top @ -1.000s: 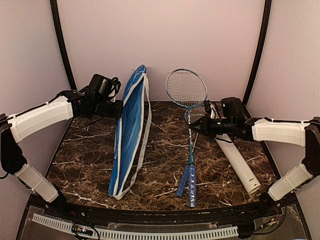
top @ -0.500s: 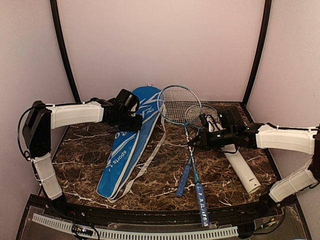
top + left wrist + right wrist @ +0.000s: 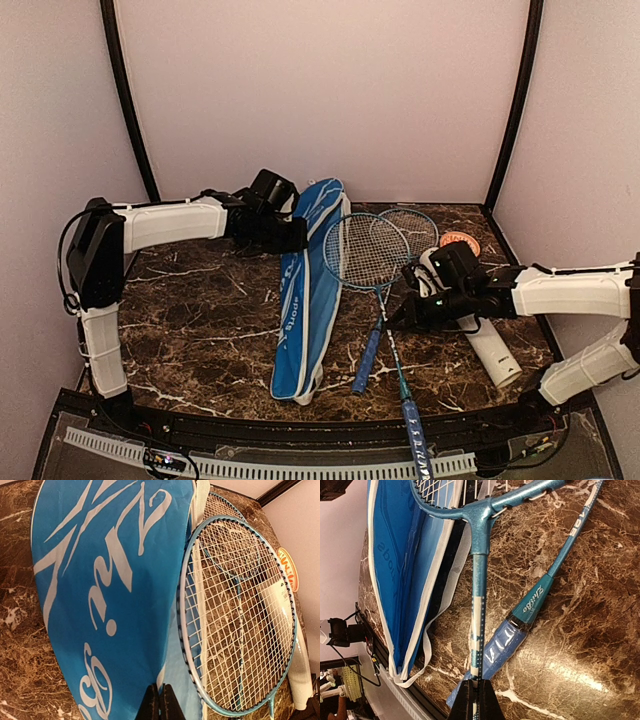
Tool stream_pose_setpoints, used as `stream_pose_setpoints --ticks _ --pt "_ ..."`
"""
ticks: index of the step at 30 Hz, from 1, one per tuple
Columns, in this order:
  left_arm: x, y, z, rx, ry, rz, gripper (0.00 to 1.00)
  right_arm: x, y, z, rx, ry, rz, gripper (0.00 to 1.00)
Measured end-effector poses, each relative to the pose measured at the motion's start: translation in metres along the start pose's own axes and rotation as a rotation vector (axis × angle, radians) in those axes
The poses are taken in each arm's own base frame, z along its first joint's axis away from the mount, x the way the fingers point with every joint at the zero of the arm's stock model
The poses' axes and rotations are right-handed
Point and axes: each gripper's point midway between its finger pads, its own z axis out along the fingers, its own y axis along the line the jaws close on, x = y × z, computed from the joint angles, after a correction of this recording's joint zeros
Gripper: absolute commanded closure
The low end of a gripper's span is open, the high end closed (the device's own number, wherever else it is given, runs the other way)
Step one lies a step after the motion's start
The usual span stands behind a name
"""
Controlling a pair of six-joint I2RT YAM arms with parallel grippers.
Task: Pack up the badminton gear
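Note:
The blue racket bag (image 3: 300,300) with white lettering lies lengthwise mid-table. My left gripper (image 3: 297,238) is shut on the bag's white-trimmed edge (image 3: 167,677) near its far end. One racket's head (image 3: 365,250) rests against the bag's open side, partly over the pale lining (image 3: 182,680). My right gripper (image 3: 393,318) is shut on this racket's thin shaft (image 3: 479,605), and its handle (image 3: 417,455) sticks out past the front edge. The second racket (image 3: 407,225) lies crossed beneath it, blue grip (image 3: 495,650) on the marble. A long white tube (image 3: 487,348) lies under my right arm.
An orange disc (image 3: 460,242) lies at the back right, near the tube's far end. The bag's white strap (image 3: 427,645) trails loose beside the open mouth. Black rails and pale walls close in the marble table (image 3: 190,310) on three sides.
My left gripper has swung the bag's far end rightward, so the bag now lies against the rackets. My right gripper has drawn the held racket nearer, its handle now past the front edge.

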Motion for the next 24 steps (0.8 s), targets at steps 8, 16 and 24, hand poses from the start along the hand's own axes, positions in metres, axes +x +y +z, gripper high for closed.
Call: stream_pose_setpoints --ticks 8,16,24 --pt "0.002 -0.007 0.003 0.040 0.009 -0.029 1.00 0.013 -0.003 0.018 0.030 0.067 -0.005 1.00" --pt "0.010 -0.015 0.006 0.075 0.020 -0.018 1.00 -0.015 0.024 0.043 0.010 0.074 -0.044 1.00" --pt "0.041 -0.010 0.017 0.096 0.086 0.018 1.00 -0.035 0.041 0.078 -0.013 0.124 -0.083 1.00"
